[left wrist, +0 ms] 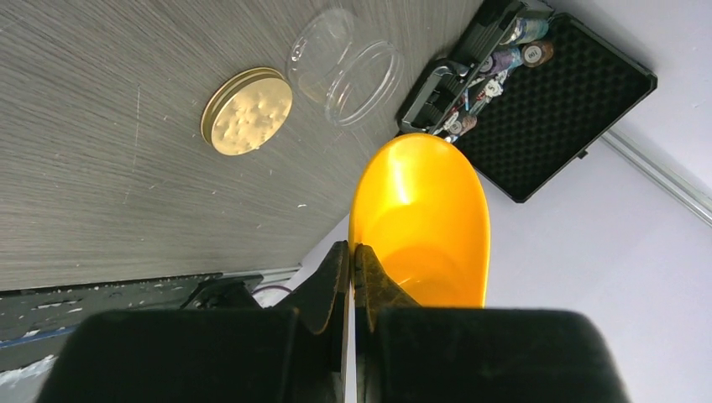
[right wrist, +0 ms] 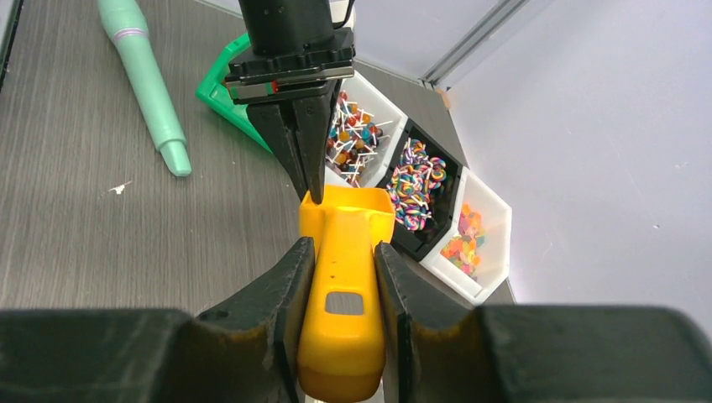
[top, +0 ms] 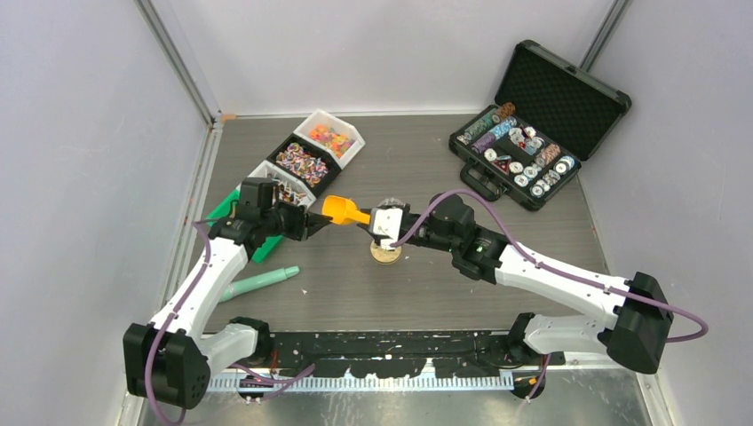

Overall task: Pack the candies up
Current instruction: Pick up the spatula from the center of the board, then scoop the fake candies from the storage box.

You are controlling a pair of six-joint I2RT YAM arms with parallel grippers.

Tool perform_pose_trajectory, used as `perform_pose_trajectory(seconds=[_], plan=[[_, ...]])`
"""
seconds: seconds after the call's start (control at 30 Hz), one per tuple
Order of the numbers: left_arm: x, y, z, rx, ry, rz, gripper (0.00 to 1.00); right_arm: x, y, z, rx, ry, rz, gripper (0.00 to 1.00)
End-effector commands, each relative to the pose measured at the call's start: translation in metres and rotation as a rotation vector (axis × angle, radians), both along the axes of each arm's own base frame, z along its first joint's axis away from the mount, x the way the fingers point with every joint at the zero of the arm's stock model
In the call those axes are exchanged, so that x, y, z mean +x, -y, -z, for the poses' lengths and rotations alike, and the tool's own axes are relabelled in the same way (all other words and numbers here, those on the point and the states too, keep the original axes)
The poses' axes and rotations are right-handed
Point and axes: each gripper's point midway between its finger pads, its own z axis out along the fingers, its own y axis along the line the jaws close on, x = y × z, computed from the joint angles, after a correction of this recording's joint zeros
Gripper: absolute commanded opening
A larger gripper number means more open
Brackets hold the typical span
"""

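The candies lie in three bins at the back left: orange-red ones [top: 330, 136] [right wrist: 464, 243], striped ones [top: 302, 161] [right wrist: 417, 189], and ones on sticks [right wrist: 353, 138]. An orange scoop [top: 344, 210] [left wrist: 420, 218] [right wrist: 344, 277] hangs above the table between both arms. My left gripper [top: 313, 222] [left wrist: 353, 248] [right wrist: 315, 193] is shut on the thin rim of the scoop's bowl. My right gripper [top: 368, 222] [right wrist: 344, 246] has both fingers pressed against the sides of the scoop's handle. A clear jar [left wrist: 344, 71] lies by a gold lid [top: 385, 255] [left wrist: 246, 111] under the right wrist.
An open black case [top: 533, 133] of poker chips sits at the back right. A mint-green pen [top: 257, 282] [right wrist: 143, 80] lies near the left arm. A green bin lies beside the other bins. Walls close in the table on the left and right.
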Motion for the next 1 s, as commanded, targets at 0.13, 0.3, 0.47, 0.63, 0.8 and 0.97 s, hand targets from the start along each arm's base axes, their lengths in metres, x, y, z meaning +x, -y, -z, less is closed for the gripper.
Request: perform_pose_trajectory(seconds=[0.13, 0.3, 0.47, 0.63, 0.8, 0.97], plan=[[0.008, -0.013, -0.020, 0.109, 0.132, 0.002, 0.32, -0.001, -0.005, -0.021, 0.081, -0.006, 0.013, 0.01], [0.012, -0.020, -0.027, 0.176, 0.204, 0.016, 0.76, 0.015, 0.003, -0.028, 0.123, -0.030, 0.125, 0.00], [0.015, -0.030, -0.029, 0.274, 0.268, 0.036, 1.00, 0.037, 0.009, -0.032, 0.161, -0.057, 0.243, 0.00], [0.024, -0.056, -0.038, 0.488, 0.385, 0.078, 1.00, 0.070, 0.016, -0.036, 0.233, -0.130, 0.338, 0.01], [0.049, -0.093, -0.061, 0.795, 0.483, 0.128, 0.97, 0.114, 0.025, -0.029, 0.286, -0.191, 0.363, 0.00], [0.063, -0.154, -0.065, 1.100, 0.350, 0.004, 0.93, 0.164, 0.032, -0.018, 0.253, -0.185, 0.412, 0.00]])
